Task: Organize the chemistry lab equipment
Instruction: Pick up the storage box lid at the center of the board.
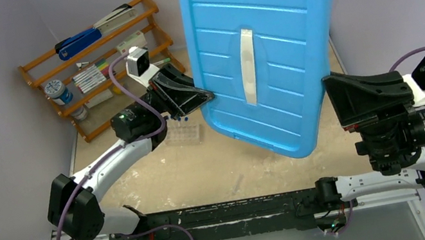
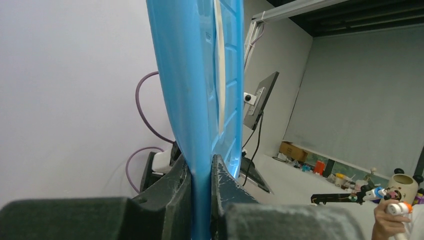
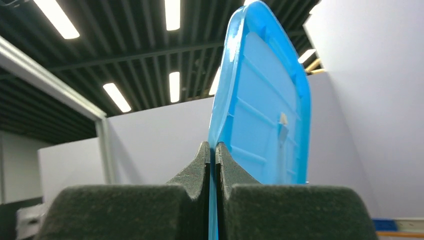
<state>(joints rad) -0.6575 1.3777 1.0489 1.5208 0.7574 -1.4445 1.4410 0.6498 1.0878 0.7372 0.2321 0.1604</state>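
Observation:
A large blue plastic lid (image 1: pixel 289 48) with a white handle is held up off the table, tilted toward the top camera. My left gripper (image 1: pixel 205 98) is shut on its left rim, and my right gripper (image 1: pixel 330 103) is shut on its right rim. In the left wrist view the fingers (image 2: pixel 201 167) pinch the lid's edge (image 2: pixel 190 75). In the right wrist view the fingers (image 3: pixel 212 150) pinch the thin rim of the lid (image 3: pixel 260 115). A clear tube tray (image 1: pixel 185 136) with blue-capped tubes lies under my left arm. The other lab equipment is hidden behind the lid.
A wooden shelf (image 1: pixel 96 61) with a blue stapler (image 1: pixel 78 43), markers and boxes stands at the back left. Grey walls close in the sandy table (image 1: pixel 218 171) on both sides.

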